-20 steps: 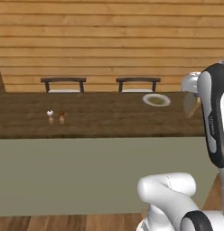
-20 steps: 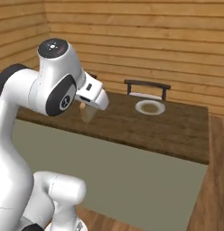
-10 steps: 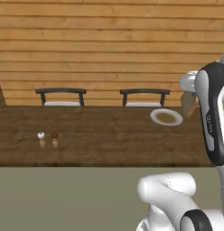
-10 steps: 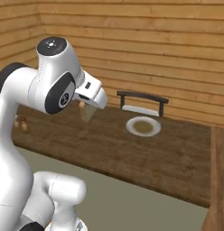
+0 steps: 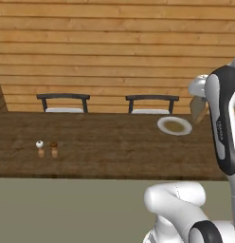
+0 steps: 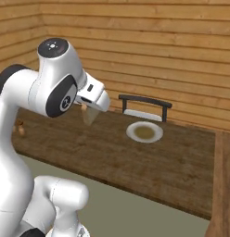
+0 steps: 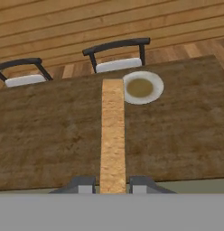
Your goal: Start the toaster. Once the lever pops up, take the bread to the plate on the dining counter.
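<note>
My gripper (image 7: 113,185) is shut on the bread (image 7: 113,135), a tan slice seen edge-on that runs up between the two fingertips. From the right base view the bread (image 6: 90,115) hangs below the hand above the near part of the dining counter (image 6: 149,162). The off-white plate (image 7: 142,87) lies on the dark wood counter, just right of the slice's far end. It also shows as the plate (image 5: 174,126) left of the arm and as the plate (image 6: 144,132) in front of a chair. The toaster and the lever are out of view.
Two dark chairs (image 5: 63,102) (image 5: 152,104) stand behind the counter against a wood-plank wall. Two small shakers (image 5: 47,149) sit on the counter's left part. The counter's right end (image 6: 214,176) meets the wood floor.
The base has driven closer, so counter, plate and chairs look larger and have shifted in both base views. The bread stays in the shut gripper and the arm keeps its pose.
</note>
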Motion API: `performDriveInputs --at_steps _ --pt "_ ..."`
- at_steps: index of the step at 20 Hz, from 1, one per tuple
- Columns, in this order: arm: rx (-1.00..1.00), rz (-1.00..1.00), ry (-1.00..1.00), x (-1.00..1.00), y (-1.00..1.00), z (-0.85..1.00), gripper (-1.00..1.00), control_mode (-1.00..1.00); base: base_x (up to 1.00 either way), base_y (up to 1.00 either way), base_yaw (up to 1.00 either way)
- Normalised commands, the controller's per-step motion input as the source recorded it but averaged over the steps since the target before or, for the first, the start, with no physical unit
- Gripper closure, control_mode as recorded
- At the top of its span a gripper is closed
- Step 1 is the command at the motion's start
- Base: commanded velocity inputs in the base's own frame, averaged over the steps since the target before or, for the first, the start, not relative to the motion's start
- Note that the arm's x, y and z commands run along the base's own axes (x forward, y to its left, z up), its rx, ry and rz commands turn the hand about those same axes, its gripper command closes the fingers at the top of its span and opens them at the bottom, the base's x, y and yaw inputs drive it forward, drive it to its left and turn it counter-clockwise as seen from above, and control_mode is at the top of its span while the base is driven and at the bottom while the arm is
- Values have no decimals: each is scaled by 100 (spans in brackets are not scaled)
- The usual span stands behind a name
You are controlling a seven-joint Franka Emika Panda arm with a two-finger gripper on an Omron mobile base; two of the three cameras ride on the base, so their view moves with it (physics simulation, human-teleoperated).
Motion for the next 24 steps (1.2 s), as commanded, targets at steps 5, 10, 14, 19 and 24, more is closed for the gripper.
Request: performDriveInputs --at_steps 5,10,14,19,24 --pt "1 0 0 2 -8 -2 100 -100 0 -11 0" --pt "5 2 0 52 -64 -20 100 -100 0 0 0" --pt "14 14 0 97 -76 -21 100 -100 0 0 0" --pt "16 18 0 100 -38 -42 100 -100 0 0 0" --pt "16 16 2 100 -51 -40 100 -100 0 0 0"
